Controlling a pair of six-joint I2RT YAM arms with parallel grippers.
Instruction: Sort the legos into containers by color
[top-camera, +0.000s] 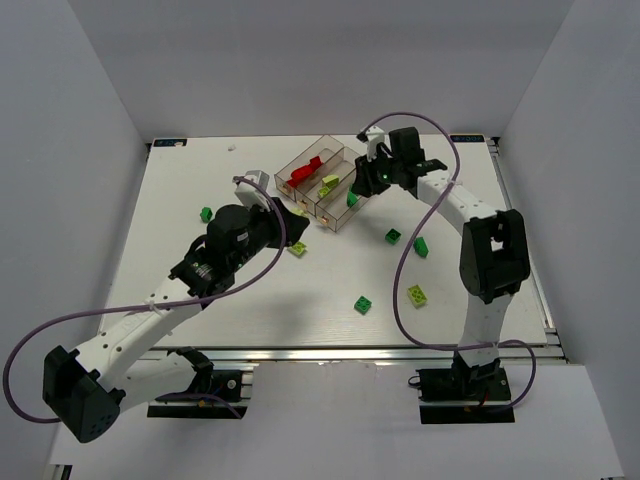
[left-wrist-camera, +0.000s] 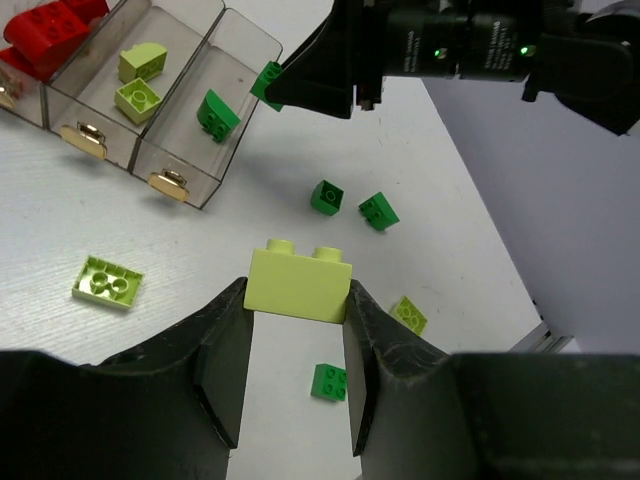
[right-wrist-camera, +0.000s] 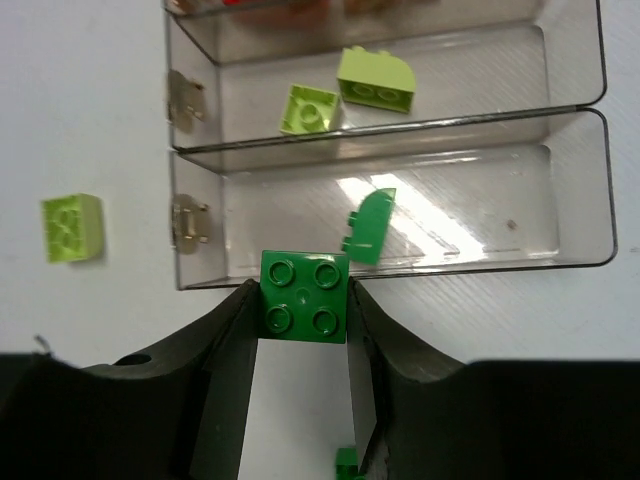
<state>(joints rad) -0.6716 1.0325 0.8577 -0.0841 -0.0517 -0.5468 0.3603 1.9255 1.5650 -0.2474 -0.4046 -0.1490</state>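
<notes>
The containers (top-camera: 322, 183) are joined clear smoky trays at the table's back centre. One tray holds red legos (left-wrist-camera: 45, 30), the middle one pale yellow-green legos (right-wrist-camera: 310, 108), and the last a dark green lego (right-wrist-camera: 370, 225). My left gripper (left-wrist-camera: 298, 300) is shut on a pale yellow-green brick (left-wrist-camera: 298, 285), above the table a little in front of the trays. My right gripper (right-wrist-camera: 304, 300) is shut on a dark green four-stud brick (right-wrist-camera: 304, 296), right at the outer wall of the green tray (right-wrist-camera: 400, 262).
Loose legos lie on the white table: green ones (top-camera: 206, 214) (top-camera: 393, 236) (top-camera: 363, 305) and yellow-green ones (top-camera: 298, 249) (top-camera: 417, 295). The trays' metal latches (left-wrist-camera: 168, 183) face the left arm. Grey walls enclose the table's back and sides.
</notes>
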